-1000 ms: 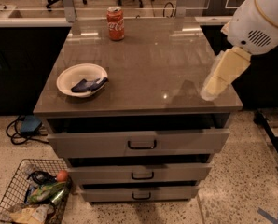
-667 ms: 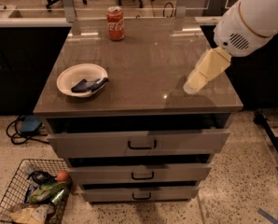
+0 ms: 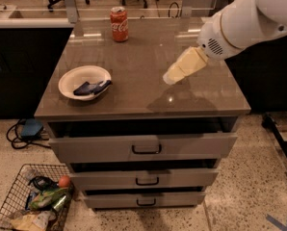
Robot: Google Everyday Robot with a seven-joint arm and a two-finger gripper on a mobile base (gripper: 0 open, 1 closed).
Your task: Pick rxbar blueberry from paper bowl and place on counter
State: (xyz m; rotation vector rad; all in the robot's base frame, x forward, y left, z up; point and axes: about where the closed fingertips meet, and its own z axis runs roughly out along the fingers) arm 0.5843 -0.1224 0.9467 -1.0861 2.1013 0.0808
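The rxbar blueberry point(image 3: 90, 87), a small dark navy bar, lies inside the off-white paper bowl point(image 3: 69, 78) at the left front of the grey-brown counter point(image 3: 148, 97). My gripper point(image 3: 171, 77), pale cream, hangs above the counter's right middle at the end of the white arm point(image 3: 249, 18). It is well to the right of the bowl and apart from it.
A red soda can point(image 3: 118, 24) stands at the counter's far edge. Grey drawers with black handles point(image 3: 146, 149) sit below the top. A wire basket of items point(image 3: 32, 203) is on the floor at the lower left. A black counter runs behind.
My arm and gripper have swung left over the counter, from its right edge toward the middle. The bowl, bar and can have not moved.
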